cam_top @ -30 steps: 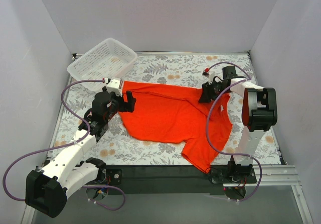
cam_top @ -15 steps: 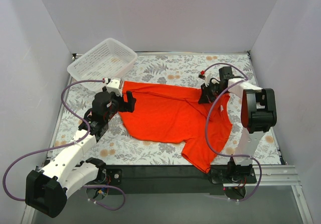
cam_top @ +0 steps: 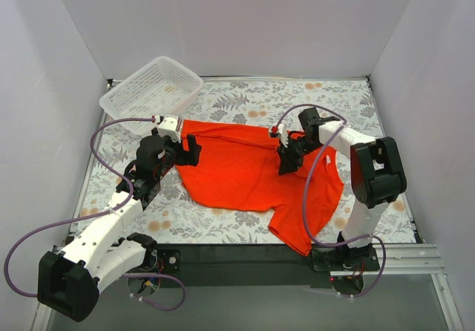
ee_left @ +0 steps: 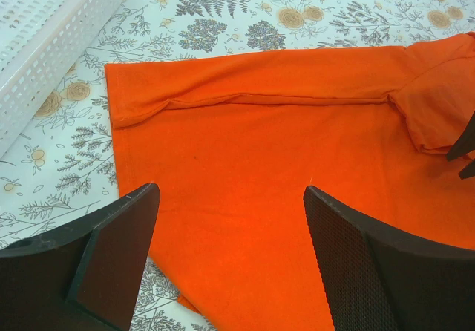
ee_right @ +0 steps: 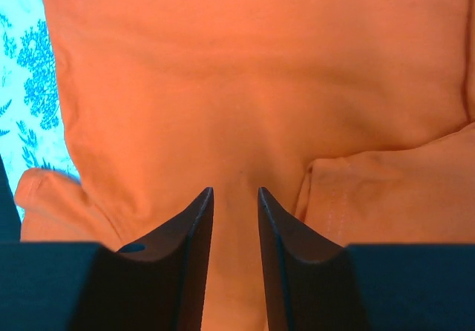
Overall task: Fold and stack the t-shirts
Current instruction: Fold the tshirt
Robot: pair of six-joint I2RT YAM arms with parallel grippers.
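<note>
The bright orange-red t-shirt (cam_top: 245, 171) lies spread on the floral table, with one part hanging toward the front edge. My left gripper (cam_top: 189, 153) is open and empty. It hovers high over the shirt's left part (ee_left: 260, 160), and its midpoint shows in the left wrist view (ee_left: 230, 191). My right gripper (cam_top: 286, 160) is over the shirt's upper right part, its jaws nearly together with nothing held between them. A flap of the shirt (ee_left: 434, 116) is folded leftward over the body beside it.
A white plastic lattice basket (cam_top: 152, 86) stands at the back left, close to the shirt's left corner, and also shows in the left wrist view (ee_left: 44, 34). White walls enclose the table. Purple cables loop beside both arms.
My right gripper has moved toward the front and slightly left from near the shirt's back edge, drawing the fabric over with it. The left arm has not moved.
</note>
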